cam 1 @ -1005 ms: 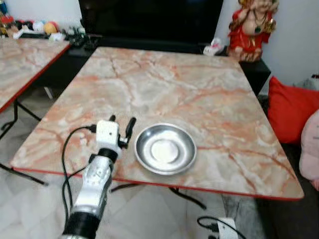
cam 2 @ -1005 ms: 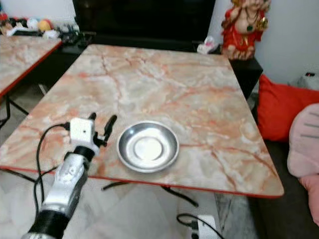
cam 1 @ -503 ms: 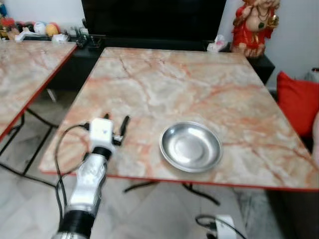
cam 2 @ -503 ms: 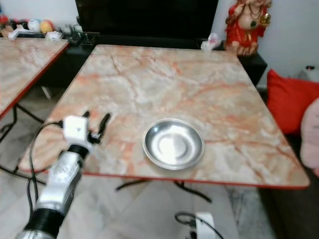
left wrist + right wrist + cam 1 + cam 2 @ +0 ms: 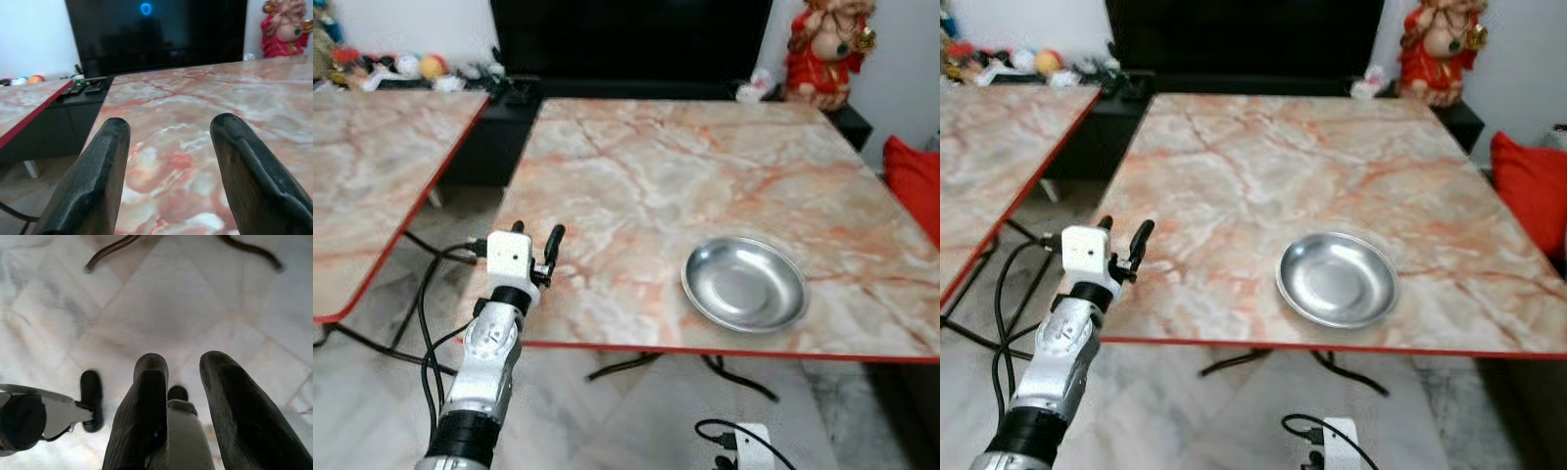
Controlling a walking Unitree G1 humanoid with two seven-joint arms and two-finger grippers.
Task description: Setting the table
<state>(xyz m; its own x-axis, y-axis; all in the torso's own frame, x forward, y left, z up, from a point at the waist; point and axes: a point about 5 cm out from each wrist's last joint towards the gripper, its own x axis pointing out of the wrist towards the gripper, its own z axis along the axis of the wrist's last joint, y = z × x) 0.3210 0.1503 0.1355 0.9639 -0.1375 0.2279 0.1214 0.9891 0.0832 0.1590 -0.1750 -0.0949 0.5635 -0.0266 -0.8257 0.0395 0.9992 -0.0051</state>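
Marbled pink-and-cream tabletop with a red edge (image 5: 705, 166) is lying before us, a round shallow steel dish (image 5: 744, 285) sitting near its front edge. We are holding our left gripper (image 5: 536, 235) over the front left corner, fingers apart and empty, well to the dish's left. Our right gripper (image 5: 180, 382) is hanging idle over white floor tiles (image 5: 195, 298), fingers parted.

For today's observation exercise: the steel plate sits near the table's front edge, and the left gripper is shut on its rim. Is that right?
Not quite. The plate does sit near the table's front edge, but the left gripper is open and apart from it, over the table's left corner. The left eye view shows the gap; the left wrist view shows the fingers spread with nothing between them.
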